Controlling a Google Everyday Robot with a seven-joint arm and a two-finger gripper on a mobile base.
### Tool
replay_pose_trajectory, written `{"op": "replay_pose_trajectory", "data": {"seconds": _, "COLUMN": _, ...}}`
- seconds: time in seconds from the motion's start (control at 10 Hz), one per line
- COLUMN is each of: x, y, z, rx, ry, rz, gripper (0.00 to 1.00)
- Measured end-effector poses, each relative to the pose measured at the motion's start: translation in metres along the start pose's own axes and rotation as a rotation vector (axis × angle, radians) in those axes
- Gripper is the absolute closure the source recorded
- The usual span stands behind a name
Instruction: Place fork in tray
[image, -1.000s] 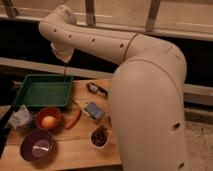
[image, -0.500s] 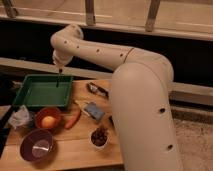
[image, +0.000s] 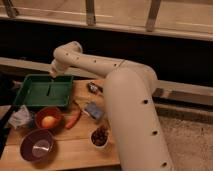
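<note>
The dark green tray (image: 33, 96) lies at the back left of the wooden table. A slim dark sliver (image: 50, 90), which looks like the fork, shows in the middle of the tray, pointing front to back. My gripper (image: 53, 75) is at the end of the big cream arm, well above the tray's back rim. The arm's wrist hides most of it. I cannot tell whether the fork is held or lies free.
A red-orange bowl (image: 48, 120) with a yellow round thing and a purple bowl (image: 37, 145) stand in front of the tray. An orange stick (image: 74, 120), a blue-grey packet (image: 93, 110), a black-handled utensil (image: 93, 88), a small bowl of dark bits (image: 100, 136) and crumpled plastic (image: 21, 117) lie around.
The arm's wrist has swung left and down, from above the tray's right side to well above its back rim. The bowls and other things have not moved.
</note>
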Motion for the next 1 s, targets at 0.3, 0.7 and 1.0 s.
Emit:
{"op": "replay_pose_trajectory", "data": {"seconds": 0.3, "x": 0.0055, "y": 0.004, "z": 0.0103, "rx": -0.082, "ry": -0.033, "rz": -0.018, "gripper": 0.22}}
{"op": "replay_pose_trajectory", "data": {"seconds": 0.7, "x": 0.0054, "y": 0.0053, "z": 0.011, "rx": -0.091, "ry": -0.035, "rz": -0.022, "gripper": 0.22}}
{"op": "replay_pose_trajectory", "data": {"seconds": 1.0, "x": 0.0047, "y": 0.0063, "z": 0.0114, "rx": -0.092, "ry": -0.035, "rz": -0.023, "gripper": 0.22}}
